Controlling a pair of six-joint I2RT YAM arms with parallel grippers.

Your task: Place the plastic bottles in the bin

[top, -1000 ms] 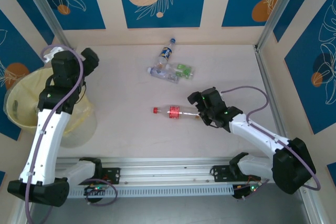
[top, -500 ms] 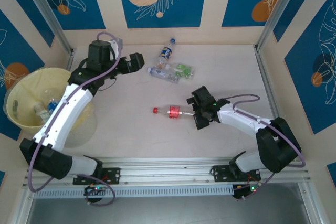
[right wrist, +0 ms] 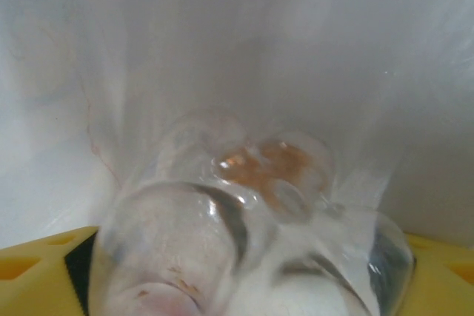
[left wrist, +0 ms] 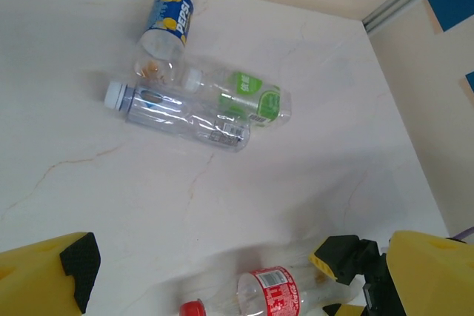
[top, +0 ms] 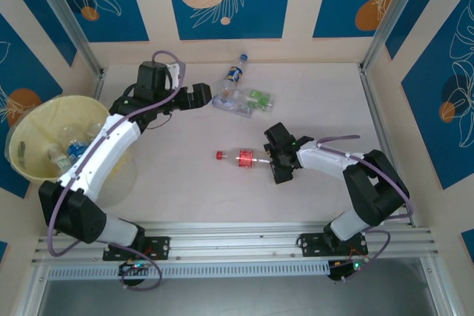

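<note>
- Blue-and-cream leaf panels wall in a pale, veined surface (top: 178, 183) with bottles scattered across it.
- Well behind the left end effector (top: 204, 96), back along its own arm, sits the bin (top: 33, 120). It is wide-mouthed, with a few plastic bottles (top: 68, 149) lying inside.
- The left end effector has its fingers spread fully and holds nothing.
- Just ahead of it three bottles lie in a touching heap. The white-capped clear bottle (left wrist: 178, 116) is nearest, the green-labelled bottle (left wrist: 248, 101) lies against it, and the blue-labelled bottle (left wrist: 167, 24) is farthest out.
- I would take the white-capped one first, across its middle, since lifting it should disturb the others least.
- Between the two end effectors the red-labelled bottle (top: 244, 158) lies on its side. Its red cap points away from the right end effector (top: 275, 162), and its base sits between that one's fingers.
- Those fingers stand either side of the base, still wide apart. I cannot tell whether the pads are pressing the plastic.
- The base is rounded and the wall thin, so a hard squeeze could buckle it or squirt it out. A gentle close, seated further onto the body, looks safer to me.
- The bin lies far off beyond the other arm, so I would lift the bottle level and mind that arm on the way across.
</note>
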